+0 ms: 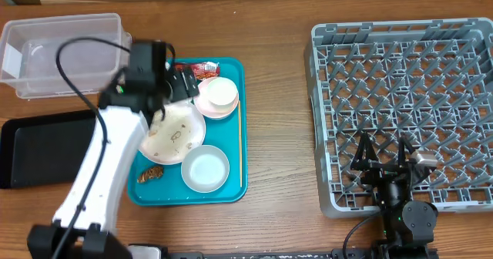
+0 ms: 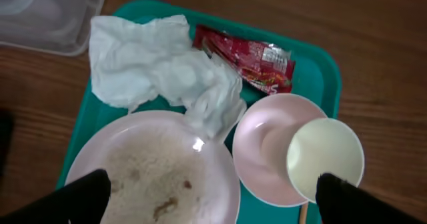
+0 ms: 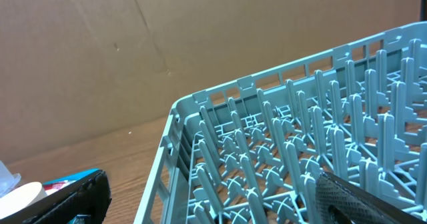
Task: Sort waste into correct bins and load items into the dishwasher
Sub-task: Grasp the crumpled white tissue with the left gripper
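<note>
No legible text, printing on the red snack wrapper (image 2: 247, 59) too blurred

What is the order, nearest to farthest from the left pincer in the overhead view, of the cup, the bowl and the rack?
1. Cup: just right of the left pincer, on the saucer.
2. Bowl: at the end of the tray nearer the robot.
3. Rack: far right, across the table.
</note>
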You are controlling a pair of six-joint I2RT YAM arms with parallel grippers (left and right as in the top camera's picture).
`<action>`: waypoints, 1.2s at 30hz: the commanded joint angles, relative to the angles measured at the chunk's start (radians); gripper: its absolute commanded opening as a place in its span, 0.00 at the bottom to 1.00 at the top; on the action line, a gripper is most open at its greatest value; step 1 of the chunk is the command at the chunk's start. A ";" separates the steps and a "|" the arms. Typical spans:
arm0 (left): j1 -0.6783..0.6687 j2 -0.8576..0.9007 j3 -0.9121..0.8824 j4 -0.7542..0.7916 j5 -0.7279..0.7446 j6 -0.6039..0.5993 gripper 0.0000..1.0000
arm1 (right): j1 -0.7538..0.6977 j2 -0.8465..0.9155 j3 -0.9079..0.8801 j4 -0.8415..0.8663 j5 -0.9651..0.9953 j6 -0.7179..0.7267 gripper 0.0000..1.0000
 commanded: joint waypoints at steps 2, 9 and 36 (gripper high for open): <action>0.048 0.152 0.217 -0.079 0.028 0.058 1.00 | -0.003 -0.011 -0.010 0.003 -0.001 -0.003 1.00; 0.064 0.322 0.237 -0.056 -0.011 0.078 1.00 | -0.003 -0.011 -0.010 0.003 -0.001 -0.003 1.00; 0.074 0.621 0.237 0.069 0.014 0.033 0.62 | -0.003 -0.011 -0.010 0.003 -0.001 -0.003 1.00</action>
